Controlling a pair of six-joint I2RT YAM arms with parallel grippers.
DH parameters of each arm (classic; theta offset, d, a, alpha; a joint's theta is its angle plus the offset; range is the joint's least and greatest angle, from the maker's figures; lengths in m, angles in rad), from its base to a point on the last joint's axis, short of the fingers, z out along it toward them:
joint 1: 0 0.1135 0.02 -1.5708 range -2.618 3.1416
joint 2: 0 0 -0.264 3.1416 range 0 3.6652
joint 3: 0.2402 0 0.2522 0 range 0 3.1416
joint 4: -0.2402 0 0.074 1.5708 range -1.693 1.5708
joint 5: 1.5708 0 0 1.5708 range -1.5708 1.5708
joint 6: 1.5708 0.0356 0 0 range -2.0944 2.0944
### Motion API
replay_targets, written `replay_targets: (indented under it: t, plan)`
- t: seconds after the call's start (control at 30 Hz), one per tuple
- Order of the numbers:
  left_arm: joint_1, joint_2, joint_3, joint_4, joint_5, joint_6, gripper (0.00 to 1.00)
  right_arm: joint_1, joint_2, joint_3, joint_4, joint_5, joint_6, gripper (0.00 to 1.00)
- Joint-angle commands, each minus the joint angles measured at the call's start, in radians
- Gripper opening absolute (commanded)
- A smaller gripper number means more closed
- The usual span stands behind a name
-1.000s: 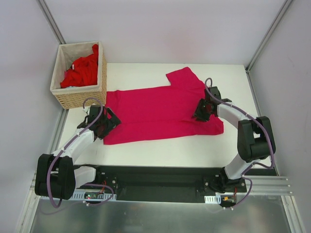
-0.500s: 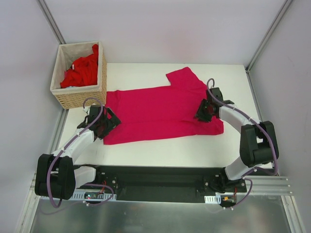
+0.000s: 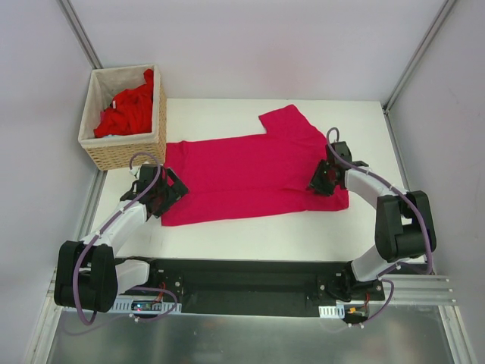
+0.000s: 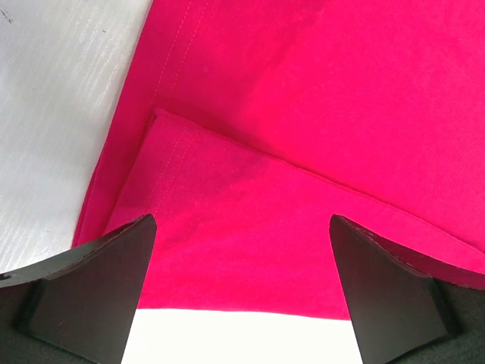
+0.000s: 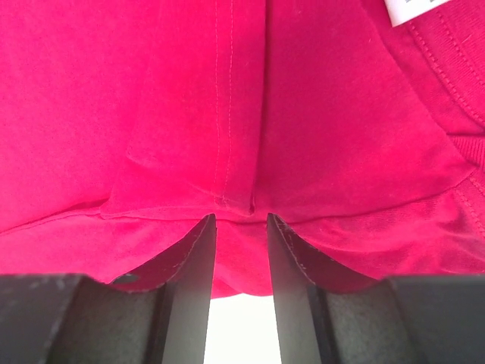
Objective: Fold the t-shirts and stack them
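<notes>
Because the magenta t-shirt [image 3: 242,171] lies partly folded across the table [image 3: 227,239] in the top view, the step in hand looks like tidying its first fold, with the left gripper [image 3: 170,194] at the hem end and the right gripper [image 3: 320,180] at the collar end. The brighter red t-shirts [image 3: 125,110] sit heaped in the wicker basket [image 3: 129,155] at the far left, right beside the work.

In the left wrist view, the jaws stand released and wide, straddling a turned-over hem corner [image 4: 163,121] with nothing between them yet. A good grasp probably means dropping onto that near edge and catching both layers.

In the right wrist view, the jaws are drawn close together, with cloth bunched at their tips beside a seam [image 5: 223,114], and the white neck label [image 5: 413,9] shows at the top right. I cannot tell whether they actually clamp it. Both ends should likely lift together, so the next fold lands square.
</notes>
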Motion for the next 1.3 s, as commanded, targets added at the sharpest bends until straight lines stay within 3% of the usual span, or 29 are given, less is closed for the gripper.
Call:
replay_targets:
  t: [0.0, 0.53, 0.77, 0.83, 1.27]
  plan:
    - [-0.008, -0.019, -0.001, 0.007, -0.016, 0.008, 0.99, -0.011, -0.020, -0.002, 0.031, -0.009, -0.015, 0.36]
    - [-0.008, -0.019, -0.001, 0.006, -0.033, 0.014, 0.99, -0.011, 0.068, 0.009, 0.093, -0.042, 0.008, 0.30]
    - [-0.008, -0.011, 0.000, 0.006, -0.032, 0.014, 0.99, -0.011, 0.070, 0.022, 0.085, -0.045, 0.008, 0.11]
    - [-0.008, -0.012, 0.000, 0.006, -0.030, 0.016, 0.99, -0.011, 0.066, 0.027, 0.081, -0.042, 0.008, 0.01]
    - [-0.008, -0.006, -0.003, 0.006, -0.024, 0.010, 0.99, 0.036, 0.109, 0.243, -0.016, -0.040, -0.006, 0.01]
